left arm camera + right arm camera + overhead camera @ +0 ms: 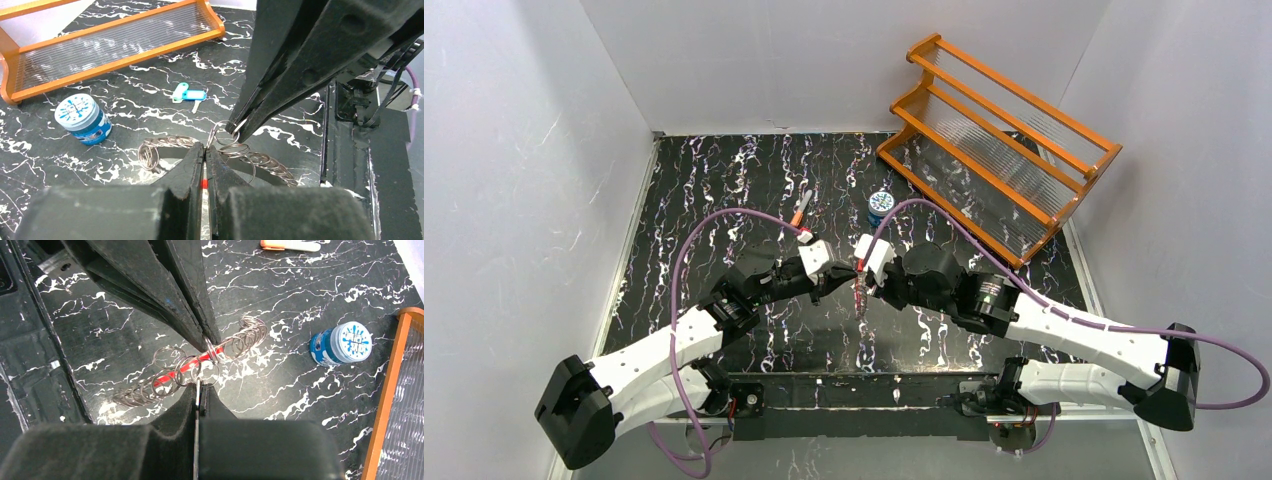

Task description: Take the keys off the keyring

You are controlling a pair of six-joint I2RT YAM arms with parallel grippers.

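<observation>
The keyring point(861, 297) is a chain of silvery wire rings with a red section, hanging between my two grippers above the table. In the left wrist view the keyring point(270, 165) sags to both sides, and my left gripper point(205, 147) is shut on one of its rings. In the right wrist view my right gripper point(199, 386) is shut on a ring of the keyring point(150, 387), next to the red section. The two gripper tips almost touch. A small key with a teal and blue tag point(189, 94) lies on the table, apart from the ring. No other keys show.
A round blue tin point(881, 205) stands just behind the grippers. An orange and white marker point(802, 208) lies to its left. An orange rack point(999, 140) stands at the back right. White walls close in the black marbled table point(724, 180).
</observation>
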